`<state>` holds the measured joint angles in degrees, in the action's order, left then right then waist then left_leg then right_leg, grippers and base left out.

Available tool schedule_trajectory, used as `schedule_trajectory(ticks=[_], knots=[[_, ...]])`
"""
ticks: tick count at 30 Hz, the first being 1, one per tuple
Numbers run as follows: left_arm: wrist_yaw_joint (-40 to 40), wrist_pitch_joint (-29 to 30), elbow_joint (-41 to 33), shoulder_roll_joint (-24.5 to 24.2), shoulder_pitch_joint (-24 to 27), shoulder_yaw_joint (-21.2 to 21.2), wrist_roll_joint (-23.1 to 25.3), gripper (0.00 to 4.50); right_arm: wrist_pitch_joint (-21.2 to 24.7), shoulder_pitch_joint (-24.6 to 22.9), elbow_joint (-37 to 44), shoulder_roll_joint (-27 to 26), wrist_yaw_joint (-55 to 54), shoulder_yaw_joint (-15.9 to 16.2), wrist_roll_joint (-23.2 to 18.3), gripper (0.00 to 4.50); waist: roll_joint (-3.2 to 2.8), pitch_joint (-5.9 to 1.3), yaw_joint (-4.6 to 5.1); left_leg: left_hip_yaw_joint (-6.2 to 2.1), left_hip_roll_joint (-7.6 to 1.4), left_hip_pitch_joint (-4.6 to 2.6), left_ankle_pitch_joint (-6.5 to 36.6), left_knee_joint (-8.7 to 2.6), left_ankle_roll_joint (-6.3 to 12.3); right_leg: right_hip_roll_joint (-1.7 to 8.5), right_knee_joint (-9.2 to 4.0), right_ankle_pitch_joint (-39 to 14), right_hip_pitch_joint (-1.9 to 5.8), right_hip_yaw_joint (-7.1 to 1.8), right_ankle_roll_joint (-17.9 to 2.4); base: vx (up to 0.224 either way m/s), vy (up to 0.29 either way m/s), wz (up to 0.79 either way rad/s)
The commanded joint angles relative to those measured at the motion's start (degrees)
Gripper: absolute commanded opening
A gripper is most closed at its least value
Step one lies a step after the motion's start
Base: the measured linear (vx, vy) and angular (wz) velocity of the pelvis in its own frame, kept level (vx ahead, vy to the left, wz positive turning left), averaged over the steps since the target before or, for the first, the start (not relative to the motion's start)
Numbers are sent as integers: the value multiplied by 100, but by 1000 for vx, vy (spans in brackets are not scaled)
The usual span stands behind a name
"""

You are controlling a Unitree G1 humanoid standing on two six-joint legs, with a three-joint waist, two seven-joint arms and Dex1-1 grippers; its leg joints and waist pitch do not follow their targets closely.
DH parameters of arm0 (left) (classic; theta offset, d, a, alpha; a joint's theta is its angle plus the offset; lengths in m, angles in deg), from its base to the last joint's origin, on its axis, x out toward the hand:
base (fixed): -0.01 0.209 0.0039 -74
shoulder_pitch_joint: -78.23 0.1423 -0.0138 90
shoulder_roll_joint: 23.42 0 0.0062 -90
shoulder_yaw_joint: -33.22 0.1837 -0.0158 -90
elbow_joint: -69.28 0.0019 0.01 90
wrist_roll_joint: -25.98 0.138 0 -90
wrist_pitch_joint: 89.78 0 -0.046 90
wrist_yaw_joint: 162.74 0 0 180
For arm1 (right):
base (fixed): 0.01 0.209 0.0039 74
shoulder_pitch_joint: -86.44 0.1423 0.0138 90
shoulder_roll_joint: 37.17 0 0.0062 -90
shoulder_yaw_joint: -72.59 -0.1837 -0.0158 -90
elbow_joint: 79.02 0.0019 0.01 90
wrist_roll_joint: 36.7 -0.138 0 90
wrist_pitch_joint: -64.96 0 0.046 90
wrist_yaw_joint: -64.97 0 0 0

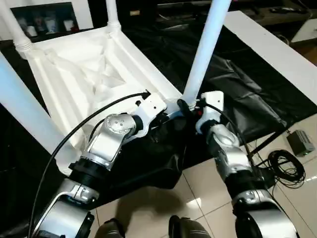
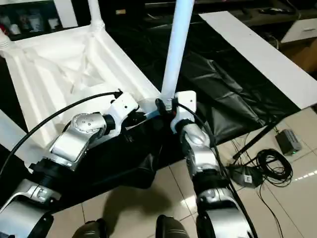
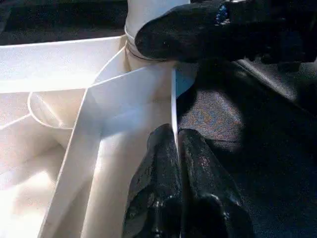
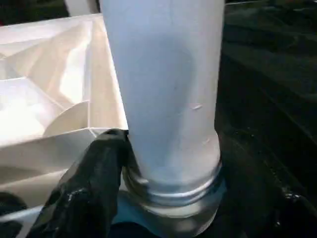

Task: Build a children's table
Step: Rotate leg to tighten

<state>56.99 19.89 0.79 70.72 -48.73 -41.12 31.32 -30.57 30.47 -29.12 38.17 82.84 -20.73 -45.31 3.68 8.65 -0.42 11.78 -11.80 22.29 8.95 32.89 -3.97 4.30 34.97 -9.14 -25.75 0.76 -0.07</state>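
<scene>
The children's table (image 1: 94, 74) lies upside down on black sheeting, its white plastic top turned ribbed side up, with raised walls and diagonal ribs running across the underside. White tubular legs stand upright from rounded corner sockets: one at the near corner (image 1: 205, 47), rising out of the top of the picture; two at the far corners (image 1: 113, 15) (image 1: 15, 29); and one close on the left (image 1: 25, 114). The near leg's ringed, flared base (image 4: 173, 191) sits in its socket.
</scene>
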Motion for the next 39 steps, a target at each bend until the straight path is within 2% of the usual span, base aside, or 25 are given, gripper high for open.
schedule_trajectory(ticks=[1, 4, 6, 7, 8, 9, 10, 12, 13, 16, 18, 19, 20, 21, 22, 23, 27, 28, 30, 31, 32, 33, 35, 36, 39], knots=[[325, -109, 146, 121, 220, 356, -128, 0, -126, -79, 338, 1, 243, 179, -46, 343, -14, -468, -7, -25, -58, -91, 1298, -319, 342, 181, -432, -1238, 301, -158, -1041, 0, 0, 0], [413, -194, 57, 9, 238, 330, -132, 0, 128, -318, 853, 302, 437, 250, -21, 378, -4, -477, -28, -21, -53, -79, 1108, -316, 414, 167, -409, -1010, 331, -150, -1098, 0, 0, 0], [416, -215, 41, -8, 242, 317, -126, 0, 202, -362, 950, 376, 499, 276, -15, 389, -2, -463, -35, -19, -56, -84, 1215, -322, 398, 173, -436, -1223, 319, -149, -1073, 0, 0, 0], [472, -273, 1, -40, 251, 302, -146, 0, 367, -469, 1154, 576, 758, 310, -66, 389, -3, -453, -36, -23, -57, -85, 1314, -331, 365, 178, -456, -1443, 310, -150, -1034, 0, 0, 0], [545, -390, -115, -116, 298, 264, -174, 0, 691, -732, 1629, 1051, 1455, 341, -271, 389, -11, -460, -84, -29, -73, -114, 1343, -330, 351, 177, -470, -1511, 320, -155, -962, 0, 0, 0], [545, -390, -115, -117, 298, 263, -175, 0, 692, -734, 1631, 1054, 1458, 341, -272, 389, -7, -454, -102, -22, -75, -118, 1339, -325, 379, 160, -472, -1440, 320, -163, -946, 0, 0, 0], [560, -407, -180, -137, 330, 209, -219, 0, 851, -851, 1833, 1285, 1795, 345, -374, 389, -30, -468, -122, -23, -74, -100, 1220, -327, 408, 163, -438, -1218, 334, -163, -1019, 0, 0, 0], [576, -465, -272, -163, 371, 117, -291, 0, 906, -1013, 2057, 1626, 2272, 407, -405, 389, 8, -471, -124, -19, -65, -72, 1165, -316, 458, 164, -436, -1109, 352, -154, -1065, 0, 0, 0], [593, -524, -344, -176, 398, 51, -353, 0, 979, -1112, 2188, 1827, 2562, 449, -441, 389, -20, -455, -125, -21, -67, -71, 1240, -320, 478, 166, -464, -1209, 352, -152, -1067, 0, 0, 0], [663, -607, -506, -198, 438, -47, -479, 0, 1052, -1248, 2386, 2076, 2908, 526, -485, 389, 6, -468, -131, -26, -62, -58, 1202, -304, 501, 186, -467, -1397, 359, -150, -1058, 0, 0, 0], [663, -607, -506, -198, 438, -47, -479, 0, 1052, -1248, 2386, 2076, 2908, 526, -485, 389, 4, -471, -118, -28, -64, -57, 1170, -304, 492, 190, -467, -1416, 346, -147, -1074, 0, 0, 0], [798, -517, -776, -231, 467, -219, -723, 0, 1156, -1383, 2646, 2237, 3145, 646, -562, 389, -39, -457, -131, -33, -72, -68, 1150, -305, 489, 184, -457, -1363, 338, -148, -1111, 0, 0, 0], [903, -317, -962, -266, 483, -311, -881, 42, 1196, -1442, 2767, 2266, 3213, 723, -584, 395, -28, -477, -129, -29, -88, -66, 1026, -297, 519, 182, -421, -1083, 347, -153, -1187, 0, 0, 0], [1023, -157, -1167, -317, 504, -372, -1019, 52, 1208, -1471, 2843, 2240, 3206, 798, -566, 395, -36, -487, -138, -27, -91, -72, 941, -293, 550, 177, -402, -902, 350, -153, -1253, 0, 0, 0], [1023, -157, -1167, -317, 504, -372, -1019, 52, 1208, -1471, 2843, 2240, 3206, 798, -566, 395, -15, -478, -136, -22, -100, -71, 816, -293, 598, 171, -373, -656, 338, -146, -1386, 0, 0, 0], [1158, 19, -1408, -394, 551, -402, -1144, 59, 1197, -1482, 2895, 2165, 3188, 879, -556, 395, -31, -471, -133, -17, -110, -84, 789, -296, 620, 174, -364, -549, 334, -142, -1468, 0, 0, 0], [1354, 241, -1754, -514, 652, -421, -1299, 95, 1277, -1482, 3022, 2056, 3151, 974, -600, 395, -21, -450, -111, -18, -98, -66, 899, -305, 592, 187, -377, -718, 355, -147, -1405, 0, 0, 0], [1532, 366, -1981, -627, 747, -404, -1421, 97, 1315, -1439, 3042, 1943, 3082, 970, -601, 395, 0, -444, -104, -16, -94, -66, 921, -304, 581, 181, -388, -786, 349, -145, -1376, 0, 0, 0], [1851, 513, -2368, -908, 941, -338, -1583, 114, 1405, -1343, 3070, 1738, 3050, 979, -658, 395, -11, -440, -89, -32, -100, -61, 964, -321, 501, 208, -383, -1025, 347, -150, -1317, 0, 0, 0], [1851, 513, -2368, -908, 941, -338, -1583, 130, 1405, -1343, 3070, 1738, 3050, 979, -658, 395, -26, -430, -68, -20, -106, -88, 1005, -322, 476, 178, -406, -1075, 313, -152, -1275, 0, 0, 0], [2068, 722, -2622, -1167, 1081, -278, -1676, 130, 1441, -1285, 3077, 1616, 3041, 1027, -670, 395, -2, -419, -56, -17, -106, -90, 981, -325, 448, 171, -397, -1045, 315, -153, -1265, 0, 0, 0], [2149, 777, -2702, -1283, 1135, -238, -1671, 139, 1441, -1261, 3067, 1570, 3032, 1048, -668, 395, -34, -429, -82, -33, -117, -106, 971, -331, 420, 194, -373, -1049, 316, -151, -1284, 0, 0, 0], [2253, 847, -2798, -1434, 1203, -184, -1656, 147, 1434, -1231, 3048, 1512, 3015, 1074, -655, 395, -48, -407, -62, -29, -117, -114, 1047, -349, 360, 179, -395, -1185, 294, -150, -1231, 0, 0, 0], [2309, 918, -2921, -1619, 1318, -126, -1594, 171, 1393, -1183, 2995, 1418, 2935, 1073, -660, 395, -27, -401, -58, -31, -119, -109, 1048, -351, 317, 186, -384, -1181, 299, -156, -1214, 0, 0, 0], [2076, 1009, -3055, -1844, 1542, -87, -1252, 181, 1241, -1029, 2755, 1186, 2652, 1032, -640, 395, -41, -394, -42, -25, -114, -116, 1023, -360, 248, 176, -378, -1129, 281, -159, -1170, 0, 0, 0]])
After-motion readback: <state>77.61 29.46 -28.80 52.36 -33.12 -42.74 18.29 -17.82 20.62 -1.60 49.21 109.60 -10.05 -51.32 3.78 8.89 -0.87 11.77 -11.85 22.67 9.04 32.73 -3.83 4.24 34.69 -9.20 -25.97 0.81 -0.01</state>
